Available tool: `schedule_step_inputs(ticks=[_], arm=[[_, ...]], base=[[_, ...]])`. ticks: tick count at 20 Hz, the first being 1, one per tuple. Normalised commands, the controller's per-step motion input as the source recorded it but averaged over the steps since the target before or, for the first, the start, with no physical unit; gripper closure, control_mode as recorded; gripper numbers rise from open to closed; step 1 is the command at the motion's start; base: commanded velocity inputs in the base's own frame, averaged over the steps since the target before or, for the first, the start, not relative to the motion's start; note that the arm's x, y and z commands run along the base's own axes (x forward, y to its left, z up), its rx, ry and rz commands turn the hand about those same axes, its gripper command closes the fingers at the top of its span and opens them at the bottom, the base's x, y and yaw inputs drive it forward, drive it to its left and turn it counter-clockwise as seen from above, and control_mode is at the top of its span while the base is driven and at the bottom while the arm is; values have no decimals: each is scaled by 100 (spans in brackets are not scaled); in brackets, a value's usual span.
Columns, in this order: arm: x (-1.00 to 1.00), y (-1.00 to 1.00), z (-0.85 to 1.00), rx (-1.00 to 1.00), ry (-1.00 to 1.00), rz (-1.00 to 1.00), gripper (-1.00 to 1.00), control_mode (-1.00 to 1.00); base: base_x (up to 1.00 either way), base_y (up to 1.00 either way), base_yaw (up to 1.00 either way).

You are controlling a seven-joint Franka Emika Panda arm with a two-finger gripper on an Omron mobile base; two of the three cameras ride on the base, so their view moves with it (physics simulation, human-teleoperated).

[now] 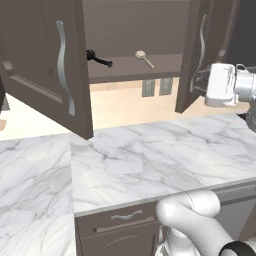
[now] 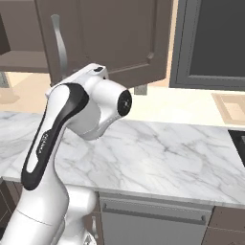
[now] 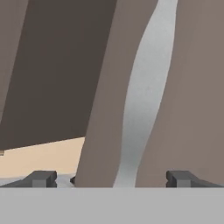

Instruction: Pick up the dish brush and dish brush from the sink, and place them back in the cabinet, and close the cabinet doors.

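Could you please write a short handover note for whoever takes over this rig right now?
Gripper: open, holding nothing, jaws set wide either side of the right door's wavy silver handle, right in front of it.
Things: black dish brush and cream dish brush both lie on the cabinet's shelf, apart from each other.
Done: both brushes are back in the cabinet.
Left: both cabinet doors stand open; shut the right door, then the left door. The hand is by the right door's outer face, so that door looks like the next move.
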Motion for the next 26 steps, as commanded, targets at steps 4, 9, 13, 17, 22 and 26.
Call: schedule_step_inputs(ticks=[4, 9, 13, 17, 22, 26], arm=[[69, 39, 0, 0, 0, -1, -100, -100], [68, 38, 0, 0, 0, 0, -100, -100], [50, 27, 0, 0, 0, 0, -100, -100], [20, 14, 0, 0, -2, -5, -100, -100], [0, 11, 0, 0, -9, -17, -100, -100], [7, 19, 0, -1, -6, -18, -100, -100]], base=[[0, 0, 0], [0, 0, 0], [0, 0, 0], [0, 0, 0], [0, 0, 0], [0, 0, 0]])
